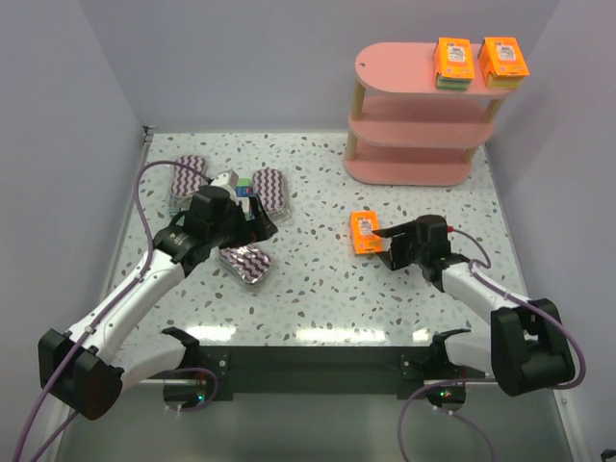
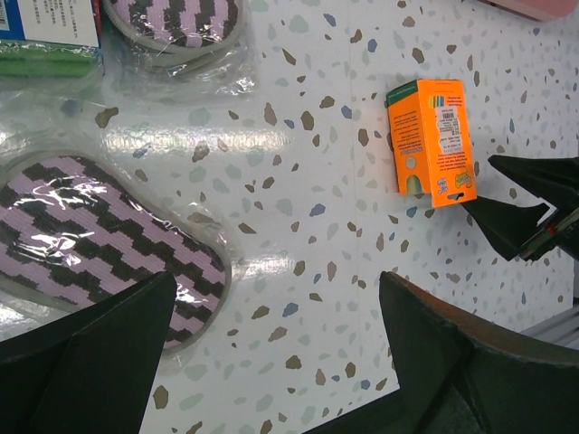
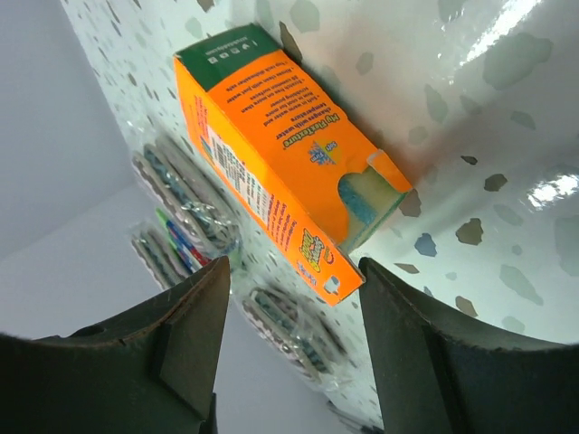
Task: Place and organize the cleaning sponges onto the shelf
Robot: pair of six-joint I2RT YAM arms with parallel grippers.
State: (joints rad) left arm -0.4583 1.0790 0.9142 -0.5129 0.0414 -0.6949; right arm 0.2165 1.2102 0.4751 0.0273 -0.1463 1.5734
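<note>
The pink shelf [image 1: 416, 106] stands at the far right, with two orange packs [image 1: 454, 61] [image 1: 504, 61] on its top board. A third orange pack [image 1: 365, 232] lies on the table and also shows in the right wrist view [image 3: 271, 145] and the left wrist view [image 2: 432, 140]. My right gripper [image 1: 387, 246] [image 3: 294, 298] is open, its tips at the pack's near end. My left gripper [image 1: 254, 221] [image 2: 280, 334] is open and empty over the pile at the left. Purple zigzag packs [image 1: 190, 176] [image 1: 270, 190] [image 1: 246, 262] [image 2: 99, 244] lie there. The blue-green boxes [image 1: 231, 183] [image 2: 45, 32] are partly hidden.
The shelf's middle board [image 1: 423, 123] and bottom board [image 1: 409, 166] hold nothing. Grey walls close in the table on three sides. The left arm's purple cable [image 1: 144, 197] arcs over the left part of the table.
</note>
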